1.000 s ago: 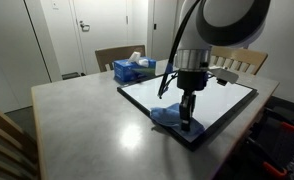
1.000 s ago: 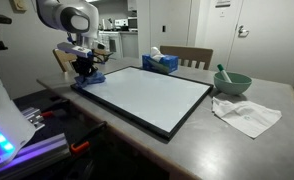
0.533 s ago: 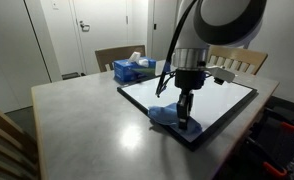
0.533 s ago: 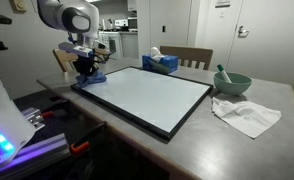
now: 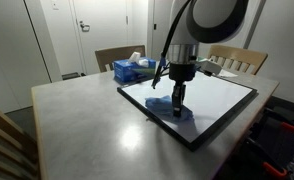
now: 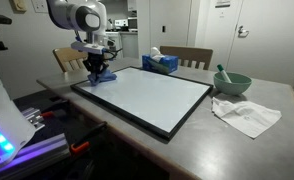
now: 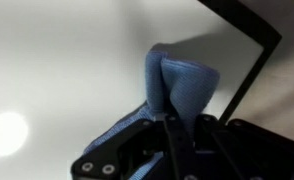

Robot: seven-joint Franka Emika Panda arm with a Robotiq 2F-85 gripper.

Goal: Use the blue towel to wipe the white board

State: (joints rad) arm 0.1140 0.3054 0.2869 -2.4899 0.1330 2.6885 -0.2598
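Note:
The white board point(image 5: 202, 98) with a black frame lies flat on the table; it also shows in the other exterior view point(image 6: 152, 95) and fills the wrist view point(image 7: 67, 60). My gripper point(image 5: 177, 103) points down and is shut on the blue towel point(image 5: 169, 107), pressing it on the board near a frame edge. In an exterior view the gripper point(image 6: 100, 74) holds the towel point(image 6: 103, 77) at the board's left corner. In the wrist view the towel point(image 7: 177, 80) bunches up between the fingers, beside the black frame point(image 7: 249, 45).
A blue tissue box point(image 5: 134, 69) stands behind the board, also seen in an exterior view point(image 6: 161, 63). A green bowl point(image 6: 233, 82) and a white cloth point(image 6: 247, 114) lie beside the board. Wooden chairs point(image 5: 117, 55) stand at the table's far side.
My gripper has dragged the blue towel along the board's edge, away from the near corner toward the tissue box side. The board has not moved.

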